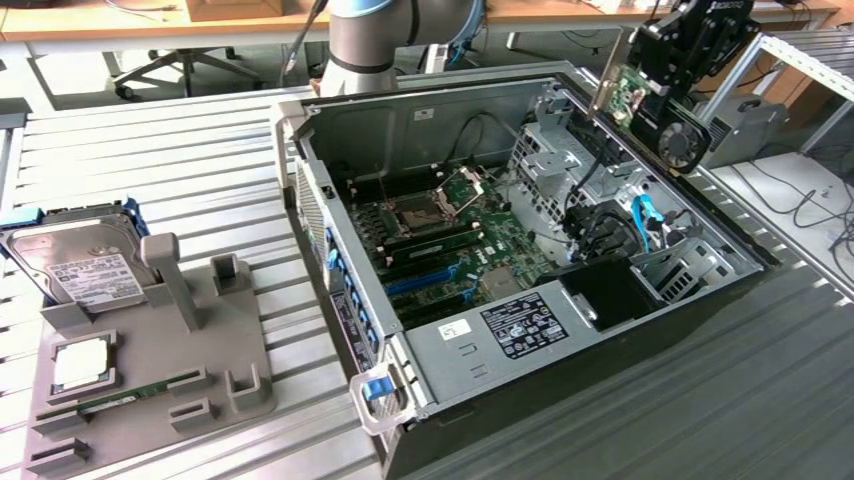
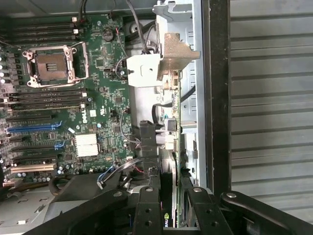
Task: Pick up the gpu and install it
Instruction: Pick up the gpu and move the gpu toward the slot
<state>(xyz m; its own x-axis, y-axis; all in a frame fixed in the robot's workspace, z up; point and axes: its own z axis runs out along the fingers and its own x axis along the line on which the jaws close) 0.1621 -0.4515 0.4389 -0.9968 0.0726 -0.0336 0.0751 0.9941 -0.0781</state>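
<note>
Two fingers (image 2: 146, 210) clamped on one gpu (image 1: 671, 130) — hanging over one open computer case (image 1: 400, 120).

The gpu (image 1: 657, 118) is a slim, flat expansion card: a green circuit board with a black fan and heatsink on one face. In the exterior view it is lifted clear of every surface, clamped between the fingers of the gripper (image 1: 663, 92). It hangs tilted above the open computer case (image 1: 400, 125), over the case's far corner on the exterior view's right. In the wrist view the gpu (image 2: 177, 115) appears edge-on as a thin green strip, with its silver metal bracket at the end farthest from the gripper (image 2: 171, 196).
</note>
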